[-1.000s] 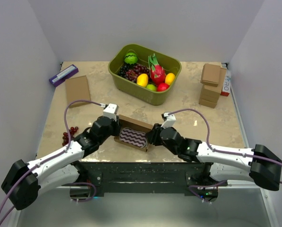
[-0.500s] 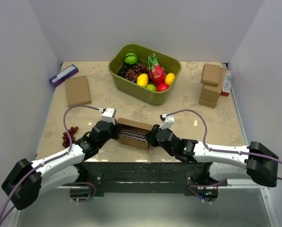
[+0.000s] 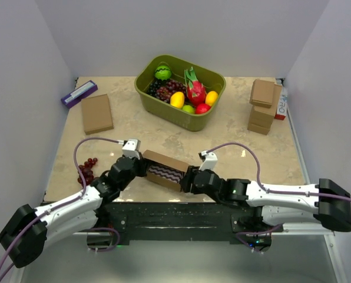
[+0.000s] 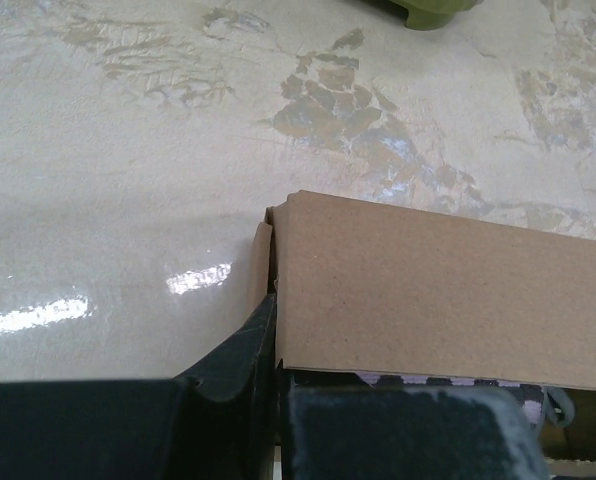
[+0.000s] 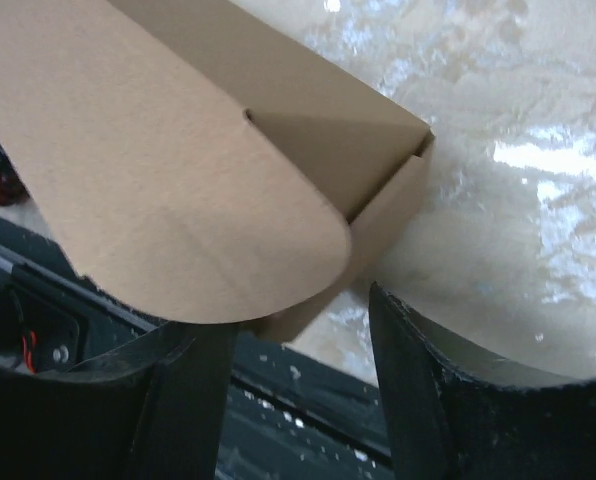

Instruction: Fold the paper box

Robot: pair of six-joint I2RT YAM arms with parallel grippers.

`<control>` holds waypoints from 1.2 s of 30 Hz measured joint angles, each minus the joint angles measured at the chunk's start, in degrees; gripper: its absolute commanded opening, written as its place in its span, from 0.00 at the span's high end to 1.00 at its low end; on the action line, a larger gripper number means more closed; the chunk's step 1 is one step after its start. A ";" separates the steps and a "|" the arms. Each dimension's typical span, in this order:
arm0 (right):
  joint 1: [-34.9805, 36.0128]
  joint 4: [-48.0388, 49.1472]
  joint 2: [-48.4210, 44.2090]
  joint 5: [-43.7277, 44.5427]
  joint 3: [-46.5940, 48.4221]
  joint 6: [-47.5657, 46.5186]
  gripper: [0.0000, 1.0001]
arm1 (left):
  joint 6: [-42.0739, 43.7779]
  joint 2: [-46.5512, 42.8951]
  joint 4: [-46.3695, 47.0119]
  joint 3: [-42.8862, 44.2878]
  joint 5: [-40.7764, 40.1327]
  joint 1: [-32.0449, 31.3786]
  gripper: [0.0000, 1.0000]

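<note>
Brown paper box point(image 3: 164, 160), partly folded, shows a purple wavy lining inside.

The left gripper point(image 4: 276, 378) is sitting at the bottom edge, its black fingers point(image 4: 233, 360) pinching together on the left end of the paper box point(image 4: 438, 290). A plain brown panel of the box is stretching away to the right, with a narrow side flap point(image 4: 261, 258) showing just beside its left edge. A strip of purple-and-white pattern point(image 4: 408, 380) is peeking out under the panel. The glossy marbled desk point(image 4: 118, 190) is catching glare, and a corner of an olive-green container point(image 4: 433, 10) is poking in at the top.
</note>
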 measured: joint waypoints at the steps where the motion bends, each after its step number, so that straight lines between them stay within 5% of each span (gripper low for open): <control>1: 0.20 -1.51 -0.87 -0.87 0.00 0.44 0.39 | -0.13 -0.17 0.11 -0.17 -0.26 -0.04 1.00; 11: 0.74 -14.99 -17.31 -9.05 1.44 0.85 0.36 | -0.48 1.05 1.92 -0.55 -4.76 -3.15 1.00; 16: 0.74 -19.85 -20.96 -9.88 11.37 0.31 0.36 | -0.46 2.58 2.43 -0.24 -9.90 -7.96 1.00; 24: 0.72 -13.03 -12.63 -1.20 18.49 -0.98 0.55 | -0.46 3.87 2.38 0.35 -13.86 -10.84 1.00; 36: 0.74 0.79 8.00 3.67 15.43 -1.03 0.61 | -2.43 3.65 1.79 0.33 -14.36 -12.11 1.00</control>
